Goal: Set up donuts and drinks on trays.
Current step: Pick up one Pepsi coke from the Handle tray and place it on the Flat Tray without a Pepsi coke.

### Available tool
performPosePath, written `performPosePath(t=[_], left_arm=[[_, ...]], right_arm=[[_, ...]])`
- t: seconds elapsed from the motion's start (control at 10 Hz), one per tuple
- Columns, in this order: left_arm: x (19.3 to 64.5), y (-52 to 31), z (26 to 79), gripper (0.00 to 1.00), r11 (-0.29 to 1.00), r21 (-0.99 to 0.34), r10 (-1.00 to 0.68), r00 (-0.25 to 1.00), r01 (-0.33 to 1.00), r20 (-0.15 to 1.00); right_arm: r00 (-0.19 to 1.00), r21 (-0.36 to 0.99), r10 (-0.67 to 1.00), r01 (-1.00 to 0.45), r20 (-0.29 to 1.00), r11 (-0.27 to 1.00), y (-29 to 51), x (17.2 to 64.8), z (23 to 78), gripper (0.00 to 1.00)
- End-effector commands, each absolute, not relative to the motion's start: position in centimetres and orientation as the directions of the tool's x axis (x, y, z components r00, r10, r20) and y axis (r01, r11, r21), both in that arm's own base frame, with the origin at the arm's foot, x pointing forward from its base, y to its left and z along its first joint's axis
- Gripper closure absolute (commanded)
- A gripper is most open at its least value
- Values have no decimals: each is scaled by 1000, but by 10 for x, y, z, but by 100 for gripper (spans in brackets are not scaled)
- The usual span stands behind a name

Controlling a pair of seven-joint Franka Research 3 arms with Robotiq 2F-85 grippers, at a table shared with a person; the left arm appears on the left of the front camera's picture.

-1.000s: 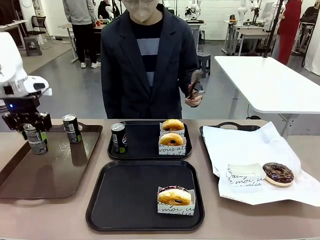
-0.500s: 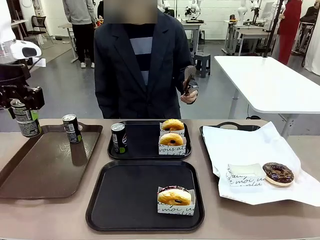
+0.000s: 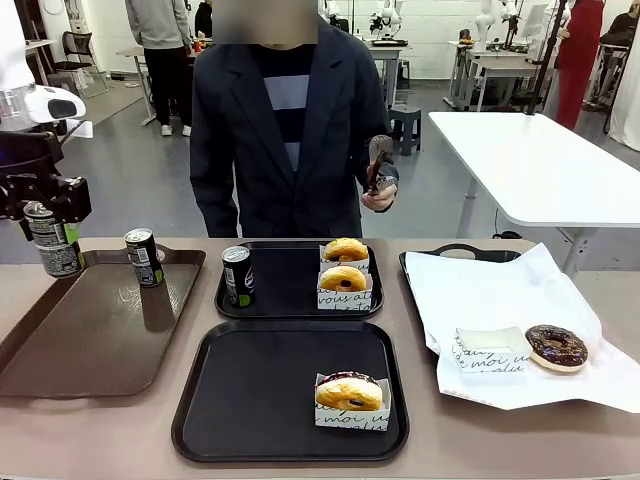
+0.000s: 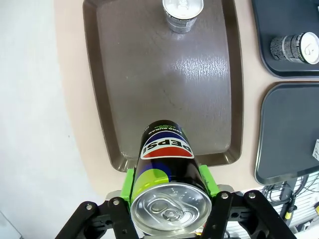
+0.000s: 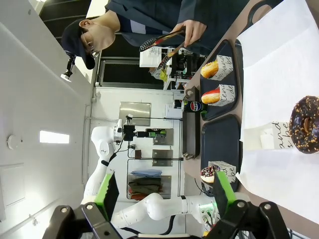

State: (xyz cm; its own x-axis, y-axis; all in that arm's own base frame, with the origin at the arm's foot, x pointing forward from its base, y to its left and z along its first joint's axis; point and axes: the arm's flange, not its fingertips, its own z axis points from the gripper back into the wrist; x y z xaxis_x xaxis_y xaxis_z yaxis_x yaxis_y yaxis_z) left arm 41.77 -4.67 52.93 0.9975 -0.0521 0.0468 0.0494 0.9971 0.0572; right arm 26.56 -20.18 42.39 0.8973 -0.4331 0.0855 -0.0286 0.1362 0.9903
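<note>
Left gripper (image 3: 50, 212) pinches a black can (image 3: 55, 245) between green pads, upright, lifted off the brown tray (image 3: 100, 350), over its left rim. Second can (image 3: 143, 257) stands at the brown tray's far end. Right of the brown tray: far black tray (image 3: 290, 295) with third can (image 3: 237, 275) and two boxed donuts (image 3: 343, 279); near black tray (image 3: 250, 390) with one donut (image 3: 349, 392). Farthest from the brown tray, chocolate donut (image 3: 557, 346) on white paper (image 3: 480, 290). Right gripper (image 5: 167, 194) spread, nothing between.
</note>
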Motion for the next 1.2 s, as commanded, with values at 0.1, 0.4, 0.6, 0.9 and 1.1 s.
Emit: performPosePath(t=[0.1, 0.4, 0.6, 0.9, 1.1], left_arm=[[418, -47, 529, 41, 997, 57, -52, 998, 49, 47], [414, -110, 514, 41, 984, 15, -179, 984, 179, 16], [413, -155, 501, 41, 976, 8, -219, 976, 219, 6], [428, -208, 478, 41, 980, -13, -200, 980, 200, 3], [441, -235, 458, 41, 982, -10, -189, 982, 189, -21]], right_arm=[[892, 991, -440, -58, 106, 123, -202, 268, 424, 0], [892, 991, -440, -58, 106, 123, -202, 268, 424, 0], [892, 991, -440, -58, 106, 123, -202, 268, 424, 0], [892, 991, -440, -58, 106, 123, -202, 268, 424, 0], [892, 991, -440, -58, 106, 123, -202, 268, 424, 0]])
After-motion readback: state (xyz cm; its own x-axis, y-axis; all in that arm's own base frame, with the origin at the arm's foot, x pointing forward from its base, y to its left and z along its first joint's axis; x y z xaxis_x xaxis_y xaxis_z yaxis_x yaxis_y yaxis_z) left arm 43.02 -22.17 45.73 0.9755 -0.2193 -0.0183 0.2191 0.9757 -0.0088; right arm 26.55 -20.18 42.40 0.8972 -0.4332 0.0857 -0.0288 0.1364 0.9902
